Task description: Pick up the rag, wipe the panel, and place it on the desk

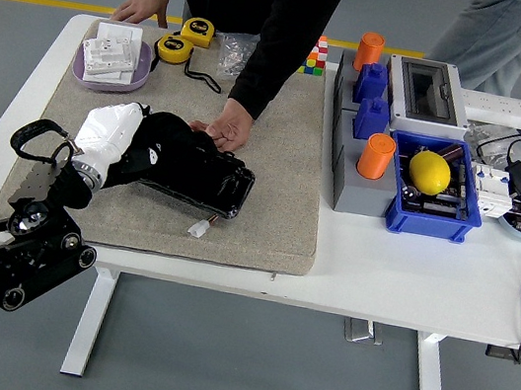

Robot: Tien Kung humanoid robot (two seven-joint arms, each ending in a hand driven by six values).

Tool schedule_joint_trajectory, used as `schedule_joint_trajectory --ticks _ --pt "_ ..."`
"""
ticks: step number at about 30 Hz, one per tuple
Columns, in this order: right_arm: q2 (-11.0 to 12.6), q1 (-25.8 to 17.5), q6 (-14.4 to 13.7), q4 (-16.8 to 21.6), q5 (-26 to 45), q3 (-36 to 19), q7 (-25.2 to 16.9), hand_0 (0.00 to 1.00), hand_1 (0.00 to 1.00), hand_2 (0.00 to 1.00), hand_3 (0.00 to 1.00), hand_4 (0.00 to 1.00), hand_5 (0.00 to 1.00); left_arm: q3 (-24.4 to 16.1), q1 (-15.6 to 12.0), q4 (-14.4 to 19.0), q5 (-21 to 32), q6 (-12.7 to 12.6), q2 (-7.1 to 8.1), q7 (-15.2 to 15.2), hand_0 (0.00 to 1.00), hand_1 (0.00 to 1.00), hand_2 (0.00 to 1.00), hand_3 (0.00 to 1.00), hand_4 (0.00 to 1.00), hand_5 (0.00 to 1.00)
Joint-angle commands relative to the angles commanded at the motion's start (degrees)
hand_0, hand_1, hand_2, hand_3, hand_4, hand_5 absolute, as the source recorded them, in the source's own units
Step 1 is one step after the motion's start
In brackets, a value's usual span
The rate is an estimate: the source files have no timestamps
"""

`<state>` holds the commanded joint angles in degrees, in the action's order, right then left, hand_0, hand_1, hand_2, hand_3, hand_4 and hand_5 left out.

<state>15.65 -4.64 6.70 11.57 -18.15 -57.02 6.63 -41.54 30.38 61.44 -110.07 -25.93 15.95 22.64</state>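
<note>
One arm working: the left arm is coming in from the lower left corner; the right arm is not showing anywhere.
Table (398,268): white, filling the middle of the frame.
Mat (281,189): grey felt, covering the table's left half.
Person: standing at the top centre in black sleeves, one hand (229,131) pressing down just above the panel's upper edge, the other hand (141,9) resting on the table at the upper left.
Panel (208,178): black, lying flat at centre left of the mat, its long axis running left to right with a slight drop toward the right.
Left hand (110,138): white, sitting at the panel's left end, fingers curled down onto the rag.
Rag (161,143): black, bunched under and just right of the hand, lying on the panel's left part.
Key relation: the uncovered panel is stretching rightward from the hand, so a wiping stroke would probably be running along the long axis toward the frame's centre.
Stage, judged: wiping is under way; setting the rag down is not yet done.
</note>
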Motion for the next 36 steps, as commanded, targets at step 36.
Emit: schedule_joint_trajectory --ticks 36 --pt "-0.26 -0.24 -0.12 0.13 -0.66 -1.17 0.15 0.741 0.664 0.697 0.616 0.998 0.557 -9.81 -3.83 -2.7 -1.83 -0.43 4.05 -0.57 0.28 0.217 0.521 0.422 0.088 0.002"
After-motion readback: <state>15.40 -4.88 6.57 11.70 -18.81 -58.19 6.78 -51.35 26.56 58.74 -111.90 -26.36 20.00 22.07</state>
